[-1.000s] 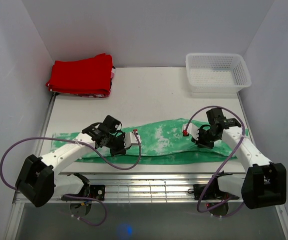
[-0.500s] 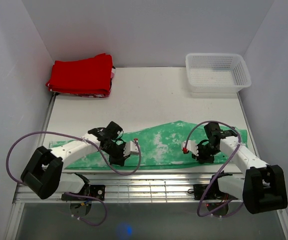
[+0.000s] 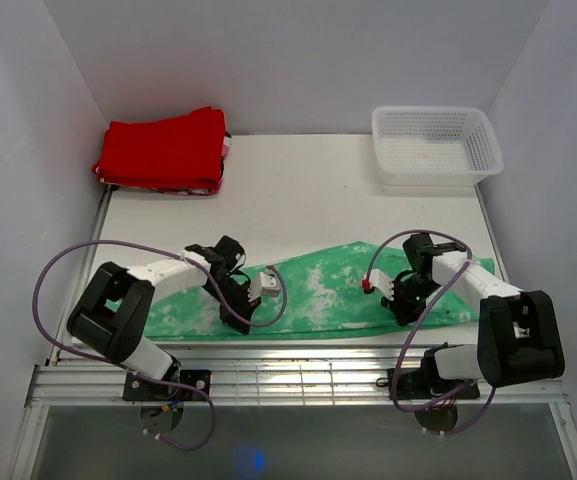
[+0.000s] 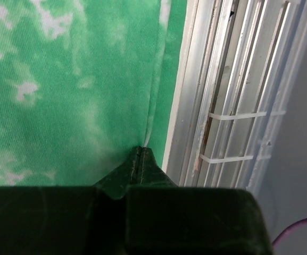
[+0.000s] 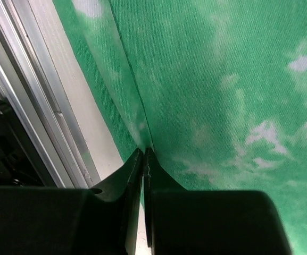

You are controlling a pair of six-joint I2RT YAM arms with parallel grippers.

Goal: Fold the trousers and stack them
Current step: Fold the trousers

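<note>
Left gripper point(image 4: 141, 151): jaws together, clamped on the hem line of the tie-dye trousers point(image 3: 323, 285), right at the counter's point(image 3: 298, 190) near edge. Right gripper point(image 5: 143, 152): likewise pinched shut on that edge. Over the last second both have drawn nearward, carrying cloth along. The trousers lie along the near edge. Judgement: lengthwise fold closing, stacking not begun.
</note>
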